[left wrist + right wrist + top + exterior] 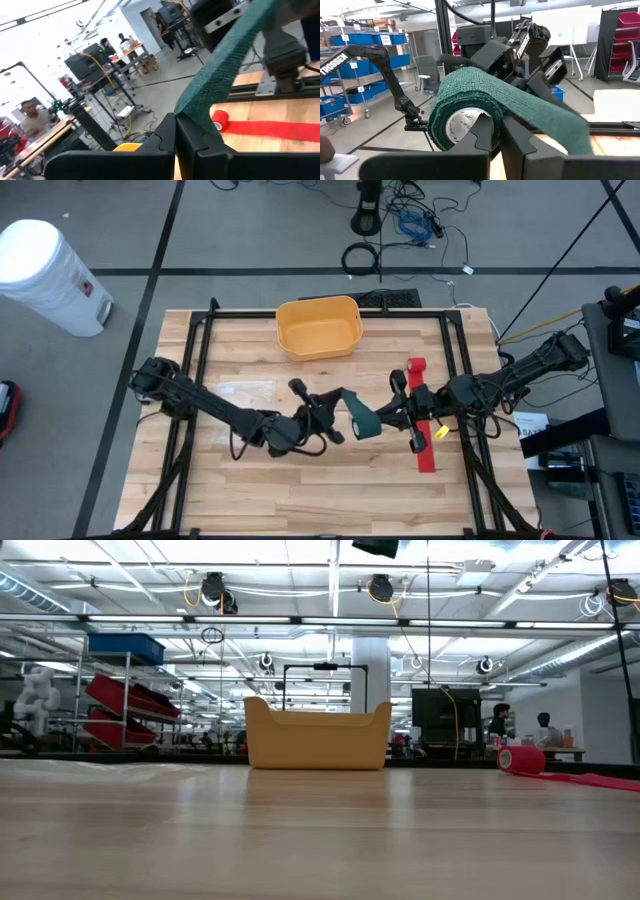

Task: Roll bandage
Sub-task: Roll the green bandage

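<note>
A dark green bandage is held in the air between my two grippers over the middle of the table. Its roll (362, 424) (462, 107) is in my right gripper (384, 418) (498, 135), which is shut on it. A loose strip (347, 398) (225, 70) runs from the roll to my left gripper (334, 410) (175, 136), which is shut on its end. The low view shows neither gripper, only the bottom of the green roll at its top edge. My left gripper pinches the free end of the green strip (186, 114) between its two fingers, which reach level from the table's left. The strip rises from the fingers in a straight band toward the roll, clear of the table. My right gripper pinches the roll's wound wall (489, 116) beside the white core. One finger (481, 134) stands at the core's opening and the other (516, 136) outside the windings. The fingers reach level from the table's right. The roll is lifted clear, and its strip leads away toward the left gripper.
A red bandage lies on the table under the right arm, its roll (416, 366) (520, 759) toward the far edge and its strip (426, 448) (272, 130) unrolled toward the near edge. A yellow basket (318, 327) (316, 737) stands at the far middle. People show beyond the table.
</note>
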{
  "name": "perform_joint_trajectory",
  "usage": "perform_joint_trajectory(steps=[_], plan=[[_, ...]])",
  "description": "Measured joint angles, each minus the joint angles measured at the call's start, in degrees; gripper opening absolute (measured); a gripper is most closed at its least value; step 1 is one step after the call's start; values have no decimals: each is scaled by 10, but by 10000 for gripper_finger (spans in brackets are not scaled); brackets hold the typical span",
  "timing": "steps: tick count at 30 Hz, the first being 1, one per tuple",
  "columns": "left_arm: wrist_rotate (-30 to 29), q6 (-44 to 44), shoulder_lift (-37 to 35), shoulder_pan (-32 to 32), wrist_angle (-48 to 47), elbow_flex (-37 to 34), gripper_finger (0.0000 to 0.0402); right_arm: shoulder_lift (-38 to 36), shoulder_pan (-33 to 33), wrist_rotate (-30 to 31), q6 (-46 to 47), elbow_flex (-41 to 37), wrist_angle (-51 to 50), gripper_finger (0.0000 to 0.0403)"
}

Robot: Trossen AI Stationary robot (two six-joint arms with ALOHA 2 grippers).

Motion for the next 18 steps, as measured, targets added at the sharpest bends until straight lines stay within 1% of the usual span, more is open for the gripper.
perform_joint_trajectory(steps=[6, 10, 14, 18], plan=[[1, -4, 0, 13, 0, 0, 1, 0, 0, 0, 7, 0, 0, 11], [16, -19, 0, 19, -3, 0, 1, 0, 0, 0, 15, 0, 0, 11], [16, -17, 0, 27, -2, 0, 0, 0, 0, -2, 20, 0, -1, 11], [16, 18, 0, 30, 33, 0, 0, 0, 0, -2, 26, 0, -10, 11]])
